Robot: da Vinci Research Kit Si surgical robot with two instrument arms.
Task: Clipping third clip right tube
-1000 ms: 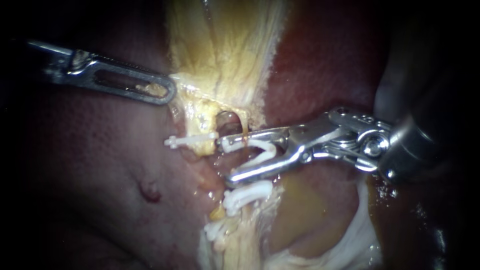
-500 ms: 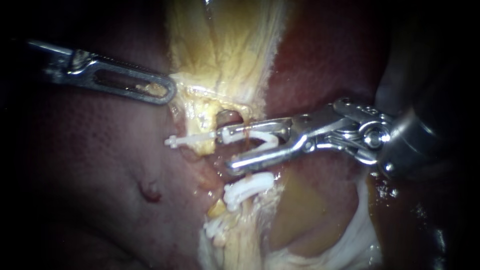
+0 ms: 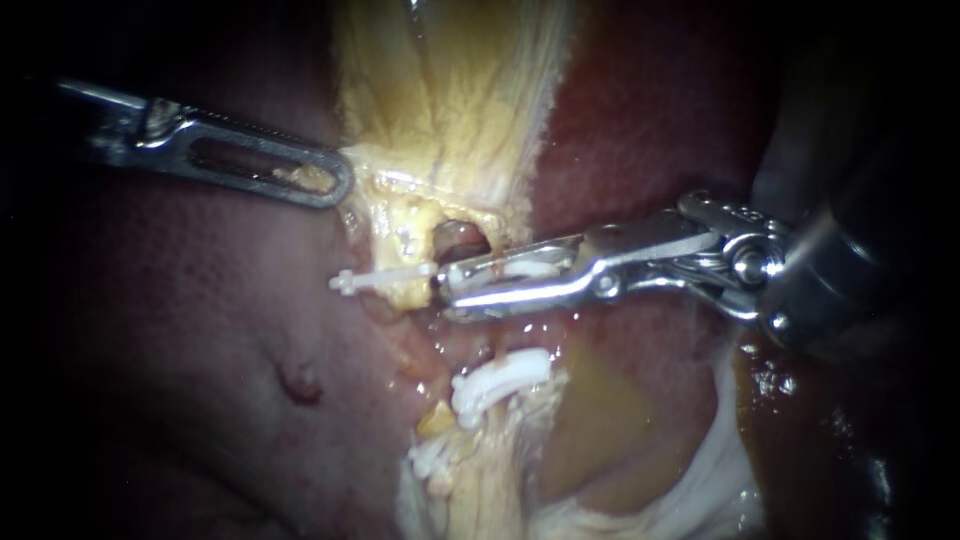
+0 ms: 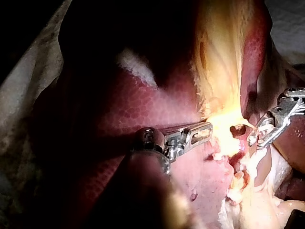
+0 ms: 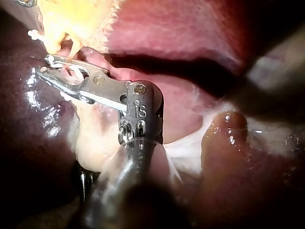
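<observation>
Dark red liver (image 3: 200,330) fills the background, and a band of yellow tissue (image 3: 450,90) runs down its middle from far to near. The right instrument (image 3: 448,285) comes in from the right, lying almost level. Its jaws are pressed nearly together on a white clip (image 3: 525,268), gripping it from both sides. That clip sits across the right tube (image 3: 494,240), just on the near side of a small hole (image 3: 460,238) in the yellow tissue. The jaws hide most of the tube.

Just left of the jaw tips, the left clip (image 3: 385,278) sticks out leftward over the liver, its right end close to the tips. Nearer than the jaws and apart from them, the lower clip (image 3: 497,378) lies across the pale strand. The lowest clip (image 3: 430,462) sits nearer again and a little to the left.

The left instrument (image 3: 342,178) enters from the far left, well apart from the right one. Its slotted jaws lie together, and the tip pinches the left edge of the yellow tissue, which is drawn taut toward it.
</observation>
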